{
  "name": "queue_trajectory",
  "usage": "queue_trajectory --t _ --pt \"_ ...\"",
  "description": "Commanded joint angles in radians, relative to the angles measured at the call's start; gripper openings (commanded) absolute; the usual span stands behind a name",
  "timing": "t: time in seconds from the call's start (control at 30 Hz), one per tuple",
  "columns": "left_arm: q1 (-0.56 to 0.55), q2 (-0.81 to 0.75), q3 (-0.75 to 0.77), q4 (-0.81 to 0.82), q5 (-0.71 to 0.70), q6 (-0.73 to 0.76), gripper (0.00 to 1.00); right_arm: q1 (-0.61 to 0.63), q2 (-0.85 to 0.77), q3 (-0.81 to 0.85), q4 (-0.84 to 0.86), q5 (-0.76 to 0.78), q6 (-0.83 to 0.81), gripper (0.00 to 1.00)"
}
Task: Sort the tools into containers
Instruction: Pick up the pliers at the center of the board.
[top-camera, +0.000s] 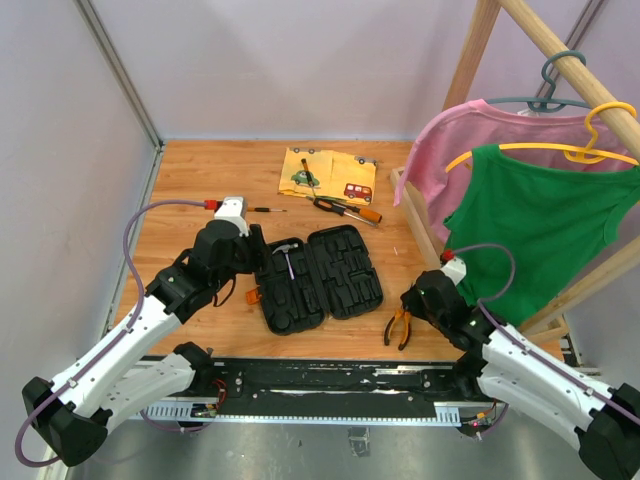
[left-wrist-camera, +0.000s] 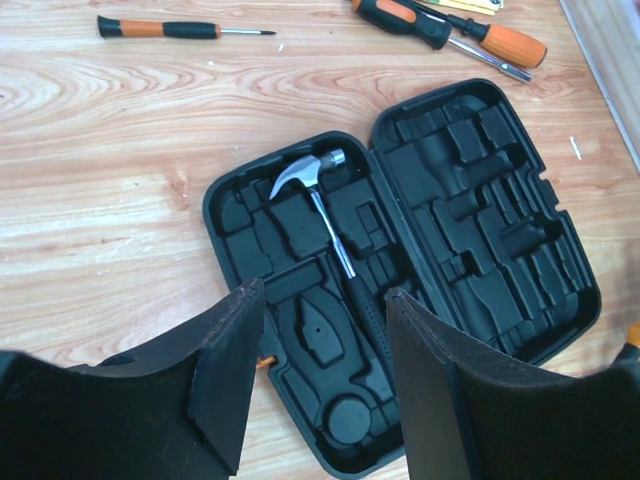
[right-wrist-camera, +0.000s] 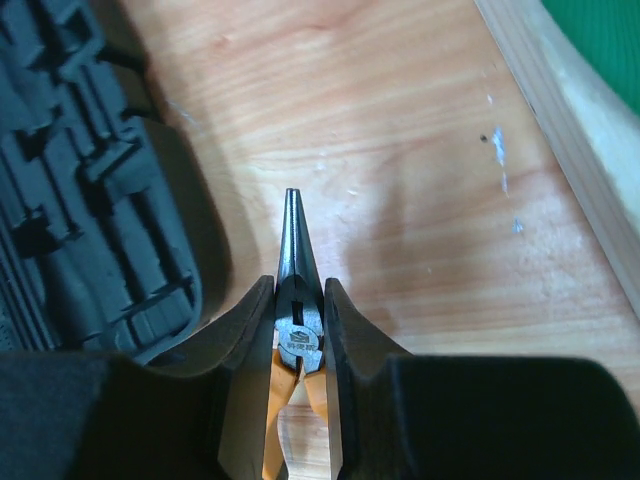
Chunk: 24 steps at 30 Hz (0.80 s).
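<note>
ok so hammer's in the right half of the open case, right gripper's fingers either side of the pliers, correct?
No: the hammer lies in the left half of the case, per the left wrist view. It is open, and the right gripper straddles the pliers, as said.

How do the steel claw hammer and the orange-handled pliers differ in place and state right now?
The steel claw hammer with black handle lies inside the open black plastic tool case; the orange-handled needle-nose pliers are held outside it above the wooden table. Nothing touches the hammer; the right pincer clamps the pliers. Both are steel hand tools.
</note>
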Motion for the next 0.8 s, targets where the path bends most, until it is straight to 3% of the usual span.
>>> queue_trajectory --t 0.0,0.37,0.77 --pt "-0.005 -0.002 -0.007 0.049 0.071 -0.036 0.57 -0.013 -0.072 -0.005 0.088 -0.026 -0.193 0.01" --pt "-0.005 -0.004 -0.091 0.149 0.17 -0.096 0.59 -0.014 0.019 0.055 0.269 -0.203 -0.336 0.01" --pt "-0.005 -0.062 -0.104 0.082 0.031 -0.141 0.6 -0.009 0.252 0.186 0.384 -0.44 -0.405 0.01"
